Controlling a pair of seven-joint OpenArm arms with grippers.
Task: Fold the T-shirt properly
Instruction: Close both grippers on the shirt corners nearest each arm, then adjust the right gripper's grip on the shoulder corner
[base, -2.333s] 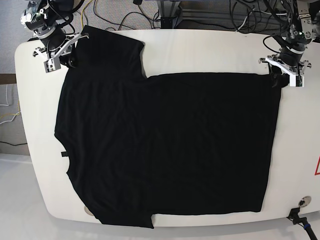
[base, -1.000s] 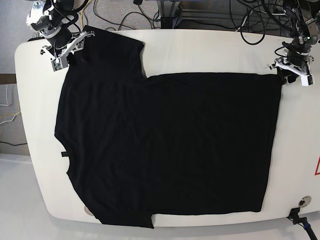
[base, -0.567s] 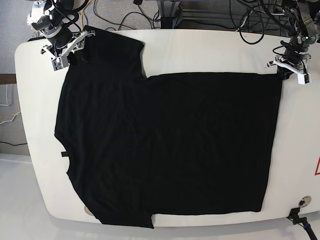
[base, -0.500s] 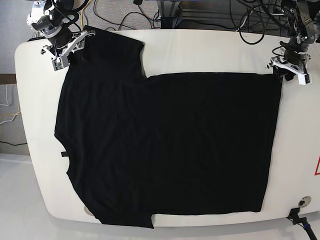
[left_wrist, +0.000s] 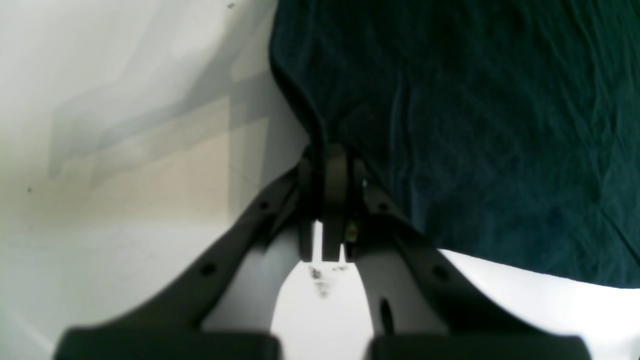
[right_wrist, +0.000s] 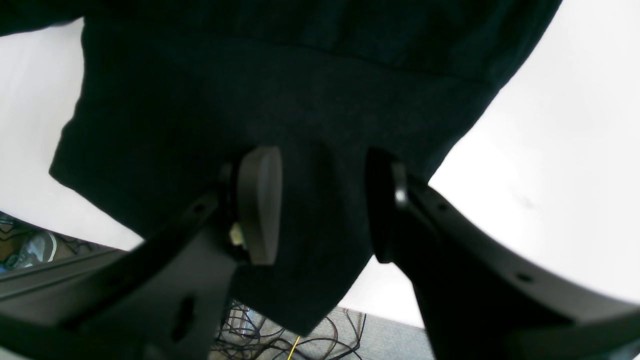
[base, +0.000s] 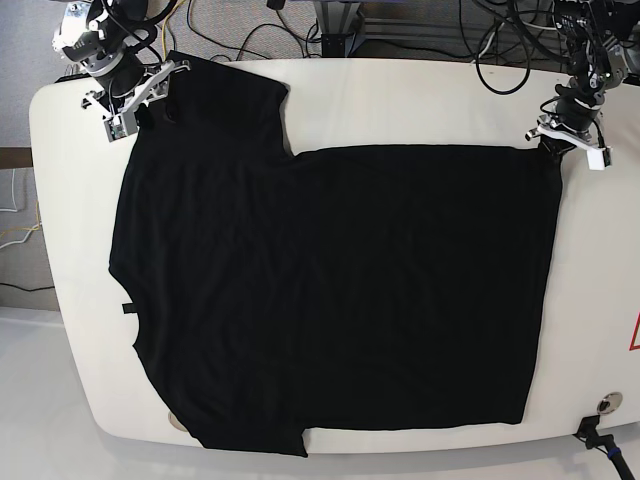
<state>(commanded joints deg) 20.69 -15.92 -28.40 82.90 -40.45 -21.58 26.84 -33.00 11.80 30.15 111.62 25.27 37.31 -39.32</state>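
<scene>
The black T-shirt (base: 330, 290) lies spread flat on the white table (base: 400, 100), neck at the left, hem at the right; no print shows. My left gripper (base: 562, 143) is at the hem's far right corner. In the left wrist view it (left_wrist: 327, 200) is shut, pinching the T-shirt's (left_wrist: 475, 125) edge. My right gripper (base: 143, 98) is at the far left sleeve. In the right wrist view it (right_wrist: 320, 200) is open, its pads on either side of the sleeve cloth (right_wrist: 250, 100), which hangs over the table's edge.
Cables (base: 240, 30) and a metal frame run behind the table's far edge. A red mark (base: 634, 335) and a round fitting (base: 603, 405) sit at the right edge. Bare table shows between sleeve and hem at the back.
My left gripper has slid left onto the hem corner and gone from open to shut on it. The right gripper has stayed open over the sleeve.
</scene>
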